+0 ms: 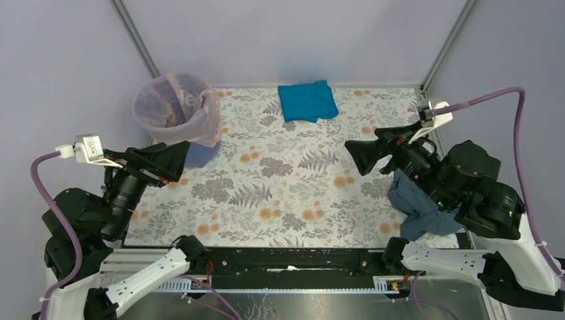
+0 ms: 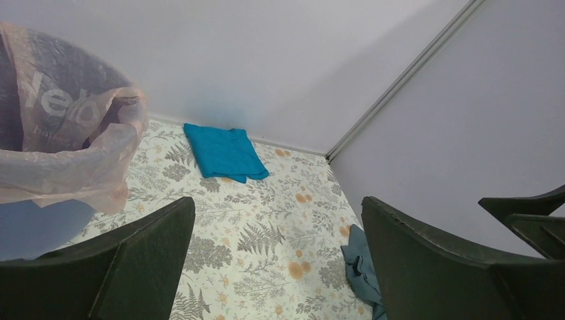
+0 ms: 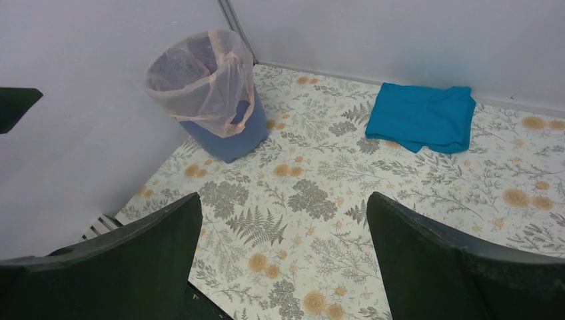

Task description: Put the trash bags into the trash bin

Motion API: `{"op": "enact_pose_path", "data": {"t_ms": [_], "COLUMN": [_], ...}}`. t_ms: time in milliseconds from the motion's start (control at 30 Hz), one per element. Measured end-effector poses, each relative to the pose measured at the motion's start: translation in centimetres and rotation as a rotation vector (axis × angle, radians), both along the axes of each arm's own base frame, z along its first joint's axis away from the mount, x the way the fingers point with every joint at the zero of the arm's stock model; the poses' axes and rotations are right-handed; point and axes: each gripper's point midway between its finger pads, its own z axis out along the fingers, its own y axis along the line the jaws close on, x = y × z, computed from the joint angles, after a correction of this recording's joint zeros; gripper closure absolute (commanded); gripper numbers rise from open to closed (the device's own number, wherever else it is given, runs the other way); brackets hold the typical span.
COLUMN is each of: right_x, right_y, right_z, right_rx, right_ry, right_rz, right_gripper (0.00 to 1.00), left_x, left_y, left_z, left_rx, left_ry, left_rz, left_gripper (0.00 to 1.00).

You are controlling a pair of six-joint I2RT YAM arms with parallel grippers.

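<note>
Over in the far-left corner of the floral table (image 1: 286, 180) sits the trash bin (image 3: 226, 137). The trash bag (image 3: 200, 73) is in it, mouth spread and folded down over the rim, one flap hanging down the side. Anyone compared the views? (benchrat)

Yep. Left wrist cam is close enough to show pale lettering on the film, can't read it though. It also catches the grey-blue cloth (image 2: 363, 270), which the right wrist cam misses completely. Right wrist gets the whole bin top to bottom, while left wrist cuts it off at the frame edge. Only the top cam shows that cloth lying partly under the right arm (image 1: 466, 187). (yam_fan)

Room to move? (benchrat)

Bin is close to the left wall (image 1: 60, 80) and near the back wall (image 1: 293, 40). Up against the back one lies the bright blue cloth (image 1: 307, 101), and the grey-blue one is at the table's right edge. On the bin's near side the left gripper (image 1: 181, 161) hangs just beside it, can't tell if it touches. Well apart on the right is the right gripper (image 1: 356, 158), with floral print showing between the two. Both have their fingers spread wide, nothing in them. (yam_fan)

Count? (benchrat)

One bin, one bag, two cloths, two grippers. (yam_fan)
</note>
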Motion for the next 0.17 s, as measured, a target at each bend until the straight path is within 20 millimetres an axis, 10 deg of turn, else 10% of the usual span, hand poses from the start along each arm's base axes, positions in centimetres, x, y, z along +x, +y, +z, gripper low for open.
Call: {"op": "enact_pose_path", "data": {"t_ms": [167], "right_x": [0.0], "right_y": [0.3], "right_z": [-1.4], "right_rx": [-0.032], "right_ry": [0.002], "right_rz": [0.011], "right_gripper": [0.0], "left_x": [0.4], "left_y": [-0.3], "left_z": [0.0], "left_rx": [-0.001], "left_ry": [0.007], "left_rz": [0.001], "left_gripper": [0.01]}}
